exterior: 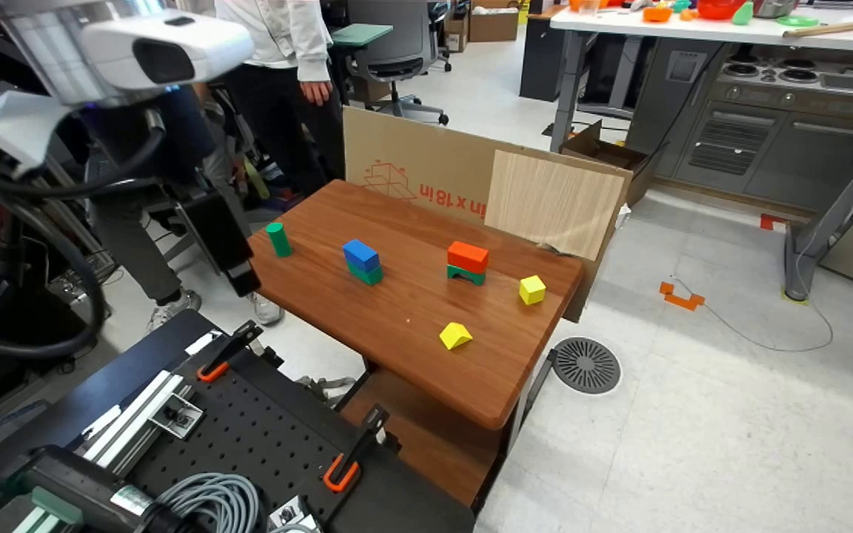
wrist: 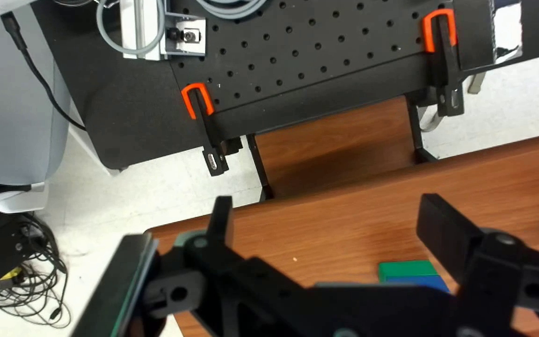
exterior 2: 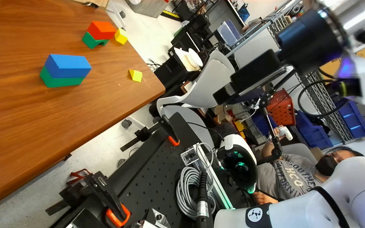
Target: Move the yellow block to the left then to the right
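- Yellow blocks: two, both resting on the tabletop (exterior: 408, 229) – a cube (exterior: 532, 289) and a wedge (exterior: 455, 336). They are apart from each other; which one the task means, I cannot tell for certain.
- The cube sits near one end of the tabletop, the red block close by; the wedge lies nearer the edge that faces the bench (exterior: 404, 496).
- Green pieces: three. A cylinder (exterior: 278, 240) stands upright, a slab (exterior: 364, 275) lies under the blue block (exterior: 361, 254), and an arch (exterior: 466, 276) under the red block (exterior: 468, 255).
- Blue, one; red, one. That makes two stacks of two.
- Hand (wrist: 331, 220): one, with two fingers (wrist: 447, 229) spread wide in the wrist view – released. It hangs in the air, well apart from the cube and the wedge.
- Clamps (exterior: 362, 443): two, black and orange, on the bench edge.
- Cardboard (exterior: 426, 166): one panel standing along the tabletop, one pale board (exterior: 554, 200) against it.
- In an exterior view, one masked person (exterior 2: 293, 171) holds one white controller (exterior 2: 285, 133).
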Robot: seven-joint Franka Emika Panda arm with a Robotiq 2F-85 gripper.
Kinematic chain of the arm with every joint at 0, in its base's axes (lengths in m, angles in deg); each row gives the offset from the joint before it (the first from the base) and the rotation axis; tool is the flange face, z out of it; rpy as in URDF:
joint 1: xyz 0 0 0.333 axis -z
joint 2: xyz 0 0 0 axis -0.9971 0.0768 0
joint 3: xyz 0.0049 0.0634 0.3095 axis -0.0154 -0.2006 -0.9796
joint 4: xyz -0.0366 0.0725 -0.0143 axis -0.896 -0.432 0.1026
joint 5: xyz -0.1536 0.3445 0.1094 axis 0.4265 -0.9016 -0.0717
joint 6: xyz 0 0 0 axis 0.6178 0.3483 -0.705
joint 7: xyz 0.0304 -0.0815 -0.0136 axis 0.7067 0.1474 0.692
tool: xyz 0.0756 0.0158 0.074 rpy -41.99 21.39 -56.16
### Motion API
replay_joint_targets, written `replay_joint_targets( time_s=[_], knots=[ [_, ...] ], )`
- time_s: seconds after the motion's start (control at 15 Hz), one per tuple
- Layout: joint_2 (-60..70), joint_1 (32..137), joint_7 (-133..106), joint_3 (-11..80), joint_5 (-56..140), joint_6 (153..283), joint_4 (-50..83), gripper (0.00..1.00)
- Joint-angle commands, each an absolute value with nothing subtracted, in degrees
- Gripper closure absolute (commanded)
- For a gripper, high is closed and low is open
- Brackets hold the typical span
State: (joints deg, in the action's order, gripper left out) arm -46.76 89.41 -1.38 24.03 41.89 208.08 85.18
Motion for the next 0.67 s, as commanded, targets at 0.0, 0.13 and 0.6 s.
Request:
replay_joint_targets(
  time_s=[0.0,0.13,0.6],
  knots=[
    [-36.5,91.6,-2.4,26.4,43.3,217.9,85.0,0.0],
    [-30.7,92.7,-2.4,27.6,43.6,221.4,83.8,0.0],
    [-12.3,93.9,-2.7,33.7,41.1,229.8,76.3,0.0]
  ],
)
